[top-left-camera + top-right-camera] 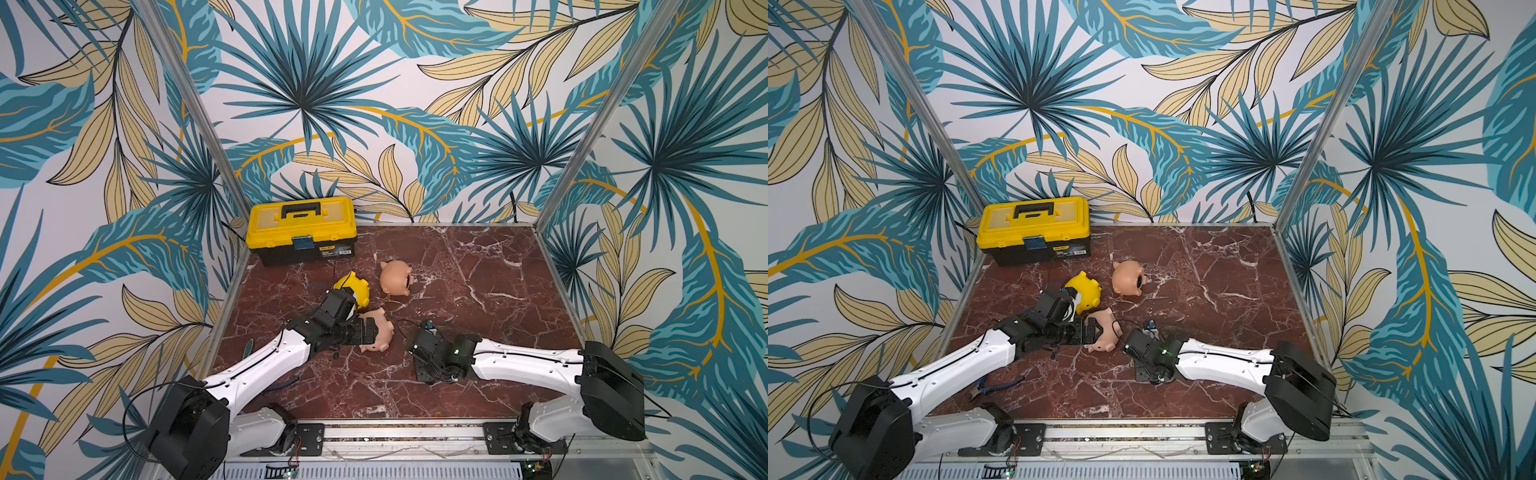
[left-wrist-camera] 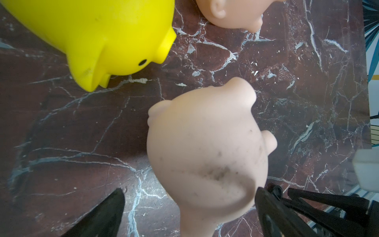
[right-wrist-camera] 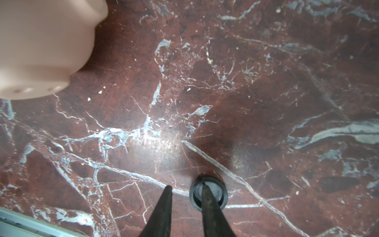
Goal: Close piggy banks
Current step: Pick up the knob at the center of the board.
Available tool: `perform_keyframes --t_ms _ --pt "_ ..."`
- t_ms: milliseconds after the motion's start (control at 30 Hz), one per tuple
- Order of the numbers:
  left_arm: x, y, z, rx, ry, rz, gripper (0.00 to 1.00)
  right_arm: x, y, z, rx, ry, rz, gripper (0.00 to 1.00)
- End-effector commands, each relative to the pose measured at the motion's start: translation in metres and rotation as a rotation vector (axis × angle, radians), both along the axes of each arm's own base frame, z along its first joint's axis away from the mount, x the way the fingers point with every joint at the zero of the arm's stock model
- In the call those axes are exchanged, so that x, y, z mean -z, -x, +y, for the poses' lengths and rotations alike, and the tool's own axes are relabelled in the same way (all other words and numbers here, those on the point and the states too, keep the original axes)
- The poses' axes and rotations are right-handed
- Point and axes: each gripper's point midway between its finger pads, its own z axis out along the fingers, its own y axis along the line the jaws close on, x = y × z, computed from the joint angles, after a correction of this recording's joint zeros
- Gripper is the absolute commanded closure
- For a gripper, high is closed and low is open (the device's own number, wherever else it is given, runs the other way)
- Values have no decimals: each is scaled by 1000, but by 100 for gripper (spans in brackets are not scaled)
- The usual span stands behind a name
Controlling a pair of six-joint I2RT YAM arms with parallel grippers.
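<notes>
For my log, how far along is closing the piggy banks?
Nothing clearly done: the peach pig's dark spot is unreadable. In hand: right gripper straddles a black plug's rim; open left gripper flanks the pink pig. Left: plugging pink, probably yellow pig too.

- Same build on both sides: left arm [image 1: 266, 374] and right arm [image 1: 528, 368] have smooth glossy white shell links.
- Joints are chunky matte black housings [image 1: 191, 424], kinda rounded-boxy.
- A thin black cable [image 1: 519, 356] runs along the white links, with looser loops near the wrists.
- There's a tiny green light [image 1: 1165, 352] glowing on the right wrist.
- Bases sit on flat black plates [image 1: 309, 440] with silver bolts [image 1: 319, 437], and a bit of red wire [image 1: 296, 451] pokes out underneath.
- The left hand [image 2: 189, 189] and right hand [image 3: 186, 185] both have dark fingers tapering to points.
</notes>
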Motion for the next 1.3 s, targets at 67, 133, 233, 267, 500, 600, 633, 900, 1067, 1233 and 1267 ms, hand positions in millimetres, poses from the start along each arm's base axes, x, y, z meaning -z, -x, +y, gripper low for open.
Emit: perform_keyframes --t_ms 67,133,233,267,500,600,633,900,1067,1233,1267 --pt "-15 -12 -5 -10 27 -37 1 19 11 -15 15 68 43 75" --pt "-14 -12 -6 -8 27 -36 0 22 13 -17 21 83 54 75" --pt "-13 -11 -6 -6 28 -35 0 27 14 -20 27 106 65 75" --pt "-13 -11 -6 -6 28 -34 0 28 14 -20 28 110 67 75" --pt "-11 -10 -5 -7 27 -33 0 32 18 -22 24 133 81 78" --pt "-11 -10 -5 -6 28 -31 0 32 20 -23 25 133 81 80" --pt "-10 -10 -6 -5 29 -29 0 33 20 -24 25 136 82 80" --pt "-10 -9 -5 -4 30 -29 0 37 24 -29 33 149 97 83" --pt "-8 -8 -6 -4 34 -25 1 41 28 -31 34 147 112 83" --pt "-9 -8 -6 -2 35 -29 0 49 31 -29 31 160 142 83" --pt "-9 -8 -6 -1 34 -29 0 50 32 -30 32 163 146 84"
